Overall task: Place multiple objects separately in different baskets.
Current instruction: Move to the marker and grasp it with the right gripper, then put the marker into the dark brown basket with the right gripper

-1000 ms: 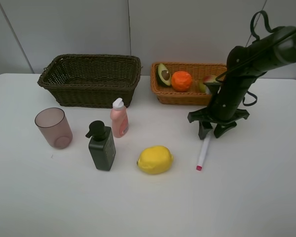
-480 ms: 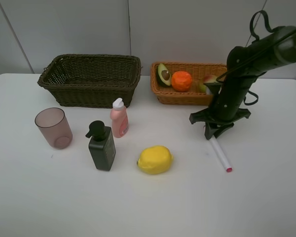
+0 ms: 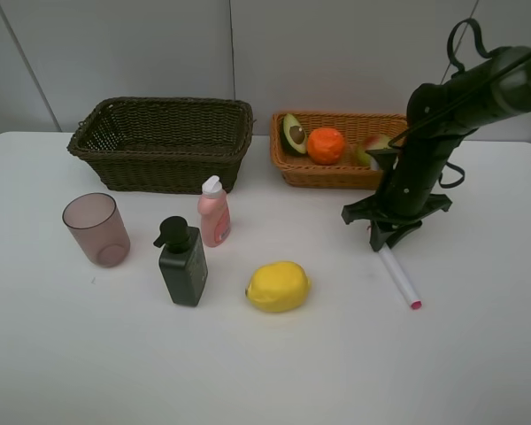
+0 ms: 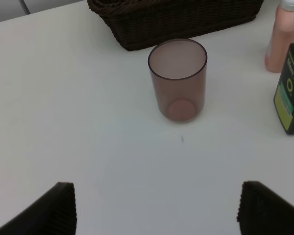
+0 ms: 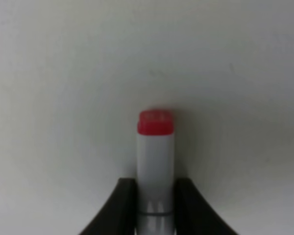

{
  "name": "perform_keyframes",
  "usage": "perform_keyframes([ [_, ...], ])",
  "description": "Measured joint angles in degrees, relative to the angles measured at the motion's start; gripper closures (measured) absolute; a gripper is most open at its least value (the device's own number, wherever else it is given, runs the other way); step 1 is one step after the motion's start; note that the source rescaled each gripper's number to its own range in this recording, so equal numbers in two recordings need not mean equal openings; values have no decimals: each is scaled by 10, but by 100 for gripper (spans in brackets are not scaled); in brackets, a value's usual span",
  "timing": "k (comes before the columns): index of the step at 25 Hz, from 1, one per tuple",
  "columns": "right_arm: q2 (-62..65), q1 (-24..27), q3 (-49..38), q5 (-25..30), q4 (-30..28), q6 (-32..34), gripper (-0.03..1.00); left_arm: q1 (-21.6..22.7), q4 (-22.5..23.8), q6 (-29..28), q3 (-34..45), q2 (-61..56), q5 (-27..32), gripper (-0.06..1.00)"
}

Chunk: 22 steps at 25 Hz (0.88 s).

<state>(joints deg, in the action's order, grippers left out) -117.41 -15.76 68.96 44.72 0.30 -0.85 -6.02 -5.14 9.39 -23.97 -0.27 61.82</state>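
Note:
My right gripper is shut on the white pink-tipped marker, which slants down to the front right with its tip near the table. The right wrist view shows the marker pinched between both fingers. The light basket holds the halved avocado, the orange and the mango. The dark basket looks empty. The lemon, the pump bottle, the pink bottle and the cup stand on the table. My left gripper is open, short of the cup.
The white table ends at a grey wall behind the baskets. In the left wrist view the dark basket lies beyond the cup, with the pink bottle and the pump bottle to one side.
My right gripper's fingers closed on the marker. The marker swung from pointing front-left to pointing front-right. The other objects have not moved.

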Motion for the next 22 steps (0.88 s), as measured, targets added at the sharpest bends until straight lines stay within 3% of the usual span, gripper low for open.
perform_keyframes([
  [17, 60, 0, 5, 45, -3, -26, 97, 0, 0, 0, 0, 0, 0, 6],
  [22, 85, 0, 45, 87, 1, -38, 97, 0, 0, 0, 0, 0, 0, 6],
])
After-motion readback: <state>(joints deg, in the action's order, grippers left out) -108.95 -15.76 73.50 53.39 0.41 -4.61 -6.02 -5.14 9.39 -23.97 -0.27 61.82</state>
